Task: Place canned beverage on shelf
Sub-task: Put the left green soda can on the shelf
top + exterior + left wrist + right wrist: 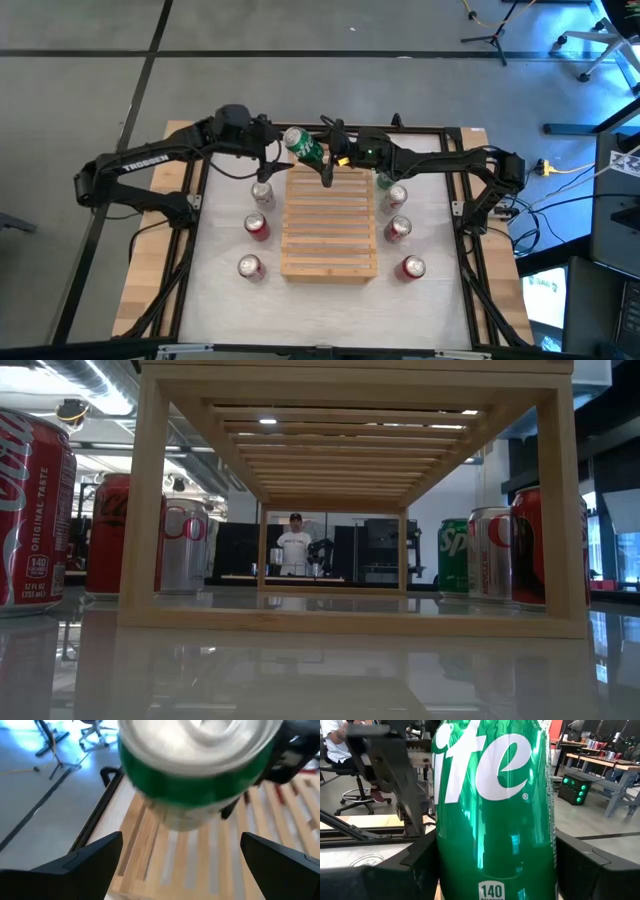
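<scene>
— What's cut off?
— The green can (495, 805) fills the right wrist view; only "ite" and "140" read.
— Who has it?
— The right gripper (318, 152) clasps it, tilted, above the slatted shelf (330, 225); the left gripper (270, 152) stands spread just beside it.
</scene>
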Tool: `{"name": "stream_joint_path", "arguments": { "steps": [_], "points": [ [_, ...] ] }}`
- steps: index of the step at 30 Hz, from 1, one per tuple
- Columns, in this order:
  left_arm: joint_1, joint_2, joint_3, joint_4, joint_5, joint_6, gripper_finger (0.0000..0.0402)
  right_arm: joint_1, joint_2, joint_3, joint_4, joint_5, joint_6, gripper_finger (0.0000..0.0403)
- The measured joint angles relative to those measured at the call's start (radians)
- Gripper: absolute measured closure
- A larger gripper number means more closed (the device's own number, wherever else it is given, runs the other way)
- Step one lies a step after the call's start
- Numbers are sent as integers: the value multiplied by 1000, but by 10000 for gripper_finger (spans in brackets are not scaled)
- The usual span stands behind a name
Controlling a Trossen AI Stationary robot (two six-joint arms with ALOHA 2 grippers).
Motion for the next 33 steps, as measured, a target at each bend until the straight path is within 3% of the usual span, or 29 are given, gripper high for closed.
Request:
{"name": "stream_joint_path", "arguments": {
  "steps": [6,14,17,20,29,33],
  "points": [
    [0,-9,0,28,160,-1,7,0,-1,0,44,-2,0,110],
    [37,-8,0,59,192,8,7,0,-6,0,55,2,0,110],
    [63,-12,-15,95,251,8,7,0,-9,0,61,2,0,110],
    [96,-31,-92,222,316,-8,7,0,-13,0,55,2,0,110],
    [161,-86,-340,755,317,-169,7,0,-13,0,57,2,0,110],
    [146,-85,-368,836,316,-182,7,0,-13,0,57,2,0,110]
  ]
}}
